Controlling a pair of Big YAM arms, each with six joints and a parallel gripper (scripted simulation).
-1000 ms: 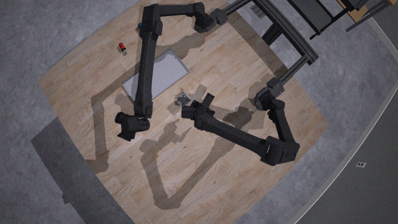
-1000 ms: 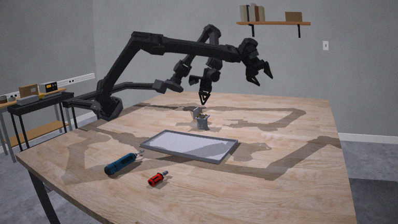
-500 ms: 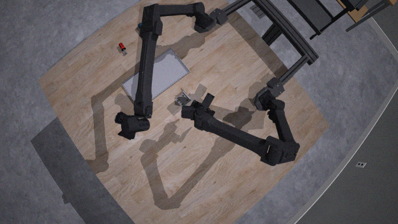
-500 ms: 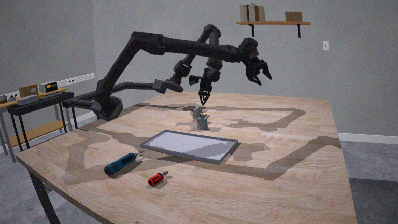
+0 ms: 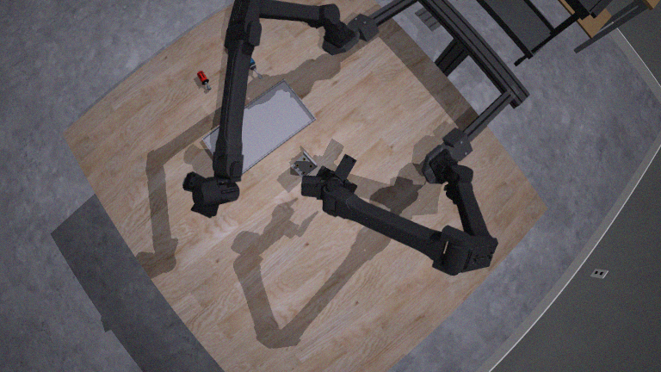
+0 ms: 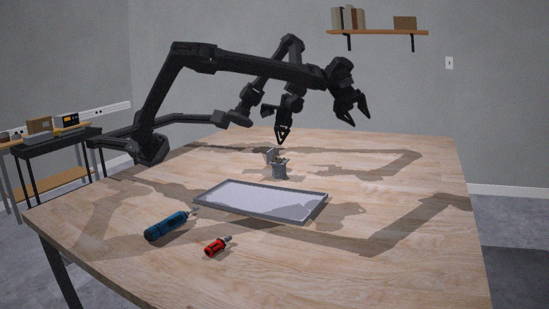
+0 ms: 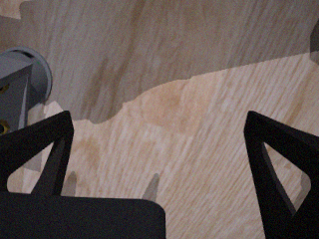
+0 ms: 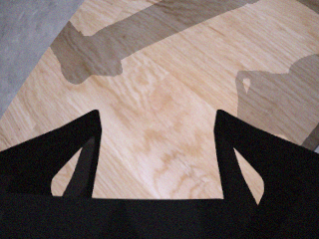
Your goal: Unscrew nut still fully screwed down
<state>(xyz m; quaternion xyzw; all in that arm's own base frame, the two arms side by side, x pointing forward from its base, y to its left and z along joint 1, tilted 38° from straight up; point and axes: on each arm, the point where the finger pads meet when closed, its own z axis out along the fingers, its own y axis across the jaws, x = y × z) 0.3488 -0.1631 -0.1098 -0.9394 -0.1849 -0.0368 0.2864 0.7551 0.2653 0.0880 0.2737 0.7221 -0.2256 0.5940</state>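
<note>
The grey joint module [image 6: 279, 172] [image 7: 44, 75] stands upright on the table. The bracket [image 6: 270, 156] sits on top with its plate upright; several brass-coloured nuts or studs show there, too small to tell which is fully down. The blue electric nut driver [image 5: 252, 63] [image 6: 168, 224] lies on the table, partly behind an arm in the top view. My left gripper [image 6: 279, 142] [image 7: 159, 120] is open and empty, above and beside the module, which shows at the left edge of the left wrist view. My right gripper [image 6: 361, 121] [image 8: 158, 119] is partly open and empty, high above the table.
A shallow grey tray [image 5: 277, 119] [image 6: 242, 194] lies between the module and the tools. A short red driver [image 5: 202, 77] [image 6: 215, 247] lies beside the blue one. The right forearm [image 5: 232, 89] reaches over the tray, well above it.
</note>
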